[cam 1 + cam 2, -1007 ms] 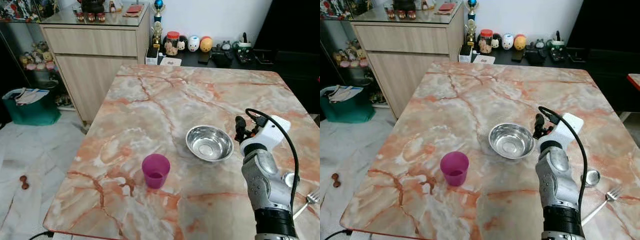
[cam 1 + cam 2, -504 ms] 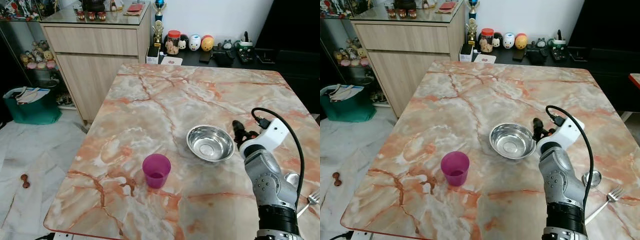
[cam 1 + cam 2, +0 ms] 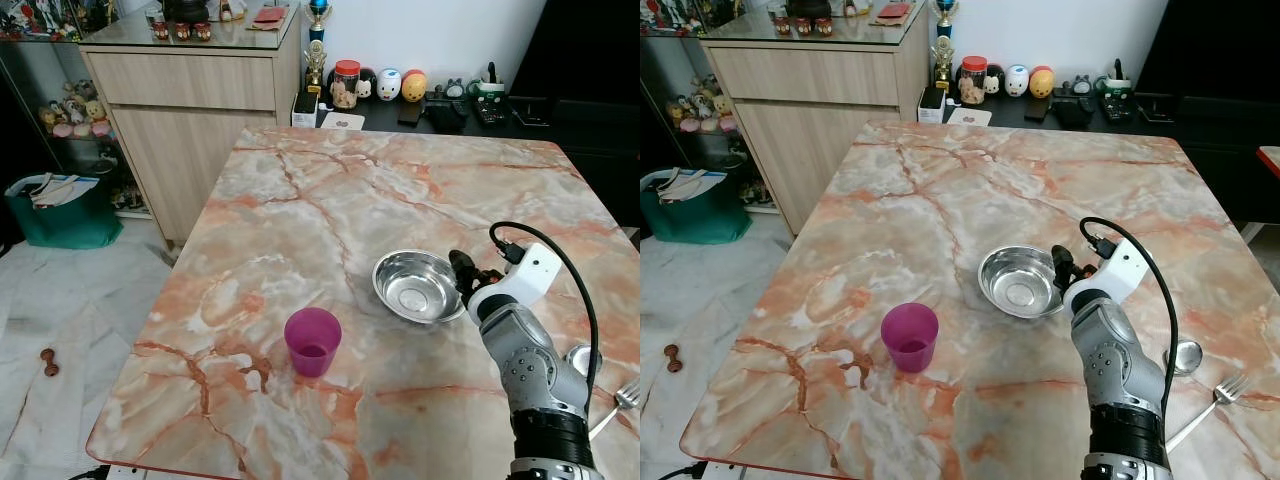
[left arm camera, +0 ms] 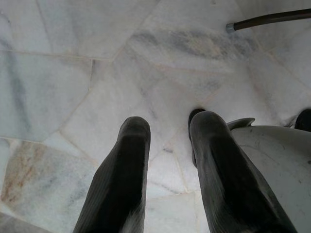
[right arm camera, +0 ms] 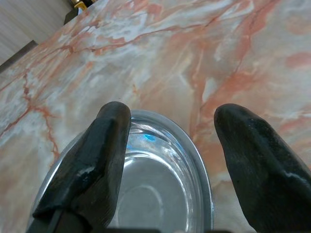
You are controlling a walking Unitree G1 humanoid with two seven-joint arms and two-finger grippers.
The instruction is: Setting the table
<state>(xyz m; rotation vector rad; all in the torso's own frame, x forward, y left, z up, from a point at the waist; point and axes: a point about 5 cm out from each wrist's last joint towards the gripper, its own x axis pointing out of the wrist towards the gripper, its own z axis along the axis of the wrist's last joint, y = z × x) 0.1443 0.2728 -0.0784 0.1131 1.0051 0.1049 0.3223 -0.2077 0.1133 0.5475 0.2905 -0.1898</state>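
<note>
A steel bowl [image 3: 418, 286] stands right of the middle of the marble table [image 3: 300, 210]. My right gripper [image 3: 462, 268] is open at the bowl's right rim; in the right wrist view its fingers [image 5: 92, 165] straddle the near edge of the bowl [image 5: 146, 194], with nothing held between them. A purple cup [image 3: 313, 341] stands upright to the bowl's front left. A spoon [image 3: 581, 358] and a fork [image 3: 618, 397] lie at the table's right edge, to the right of my right arm. My left gripper [image 4: 167, 131] hangs open over the floor.
A wooden cabinet [image 3: 190, 95] stands off the far left corner, and a low black shelf with jars and figurines [image 3: 385, 88] runs behind the table. A green bin [image 3: 62, 212] sits on the marble floor at left. A cable [image 4: 267, 19] lies on the floor.
My right gripper has moved left and slightly down, from beside the bowl to its right rim. Bowl, cup, spoon and fork have stayed in place.
</note>
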